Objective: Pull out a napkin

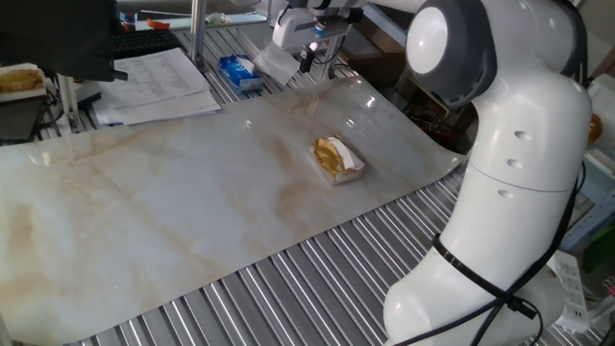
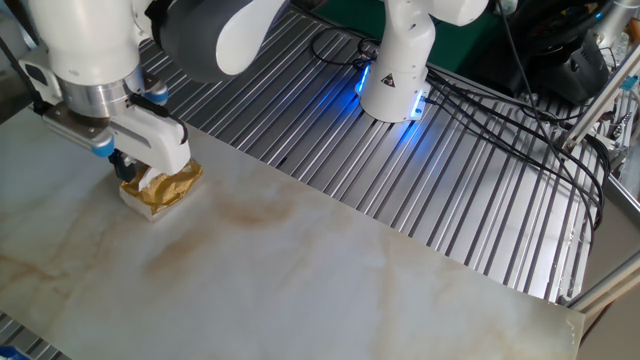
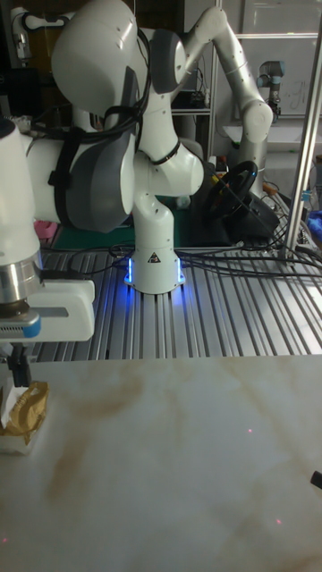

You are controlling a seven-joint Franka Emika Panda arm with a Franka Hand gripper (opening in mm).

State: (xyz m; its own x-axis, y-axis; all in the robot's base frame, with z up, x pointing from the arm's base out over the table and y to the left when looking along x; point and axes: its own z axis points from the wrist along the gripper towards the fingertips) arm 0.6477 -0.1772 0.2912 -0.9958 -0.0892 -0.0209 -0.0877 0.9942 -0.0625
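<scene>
From my station I had the gripper (image 2: 130,170) up above the marbled table (image 2: 330,290), over the gold-brown pack (image 2: 160,187). In the other fixed view it sat at about ten o'clock in the picture, its dark fingertips (image 2: 122,166) well above the pack. The napkin (image 1: 272,64) showed best in one fixed view: a pale sheet lying on the rails behind the gripper near twelve o'clock, well clear of the pack (image 1: 337,158), which lay on the marble just right of centre. The fingers looked pinched together, with no sheet between them. In the tall fixed view I saw the gripper (image 3: 16,368) at nine o'clock, with a scrap of white (image 3: 12,398) just beside the pack (image 3: 25,413). Printed paper sheets (image 1: 159,84) lay at about eleven o'clock, and a blue packet (image 1: 237,71) just left of the pale sheet.
</scene>
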